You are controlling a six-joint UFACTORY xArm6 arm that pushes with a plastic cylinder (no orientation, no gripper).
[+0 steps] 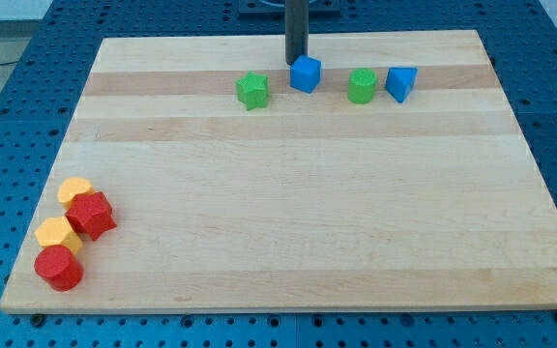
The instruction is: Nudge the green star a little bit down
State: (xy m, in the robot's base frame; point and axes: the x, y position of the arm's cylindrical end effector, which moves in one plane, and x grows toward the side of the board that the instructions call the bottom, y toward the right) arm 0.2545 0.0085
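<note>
Nearest the lens, red and yellow blocks (71, 235) are sitting lower left, well clear. Upper centre, the green star (252, 90) is waiting while my tip (297, 62), a bare rod with nothing to close, is hovering just above the blue cube (305, 73); I'm risking dragging that cube along by cutting left too low.

Bright, even overhead light across the pale table (288, 222). Soft, short shadows only, hugging the blocks. Sharp focus throughout, without glare or visible edge distortion.
</note>
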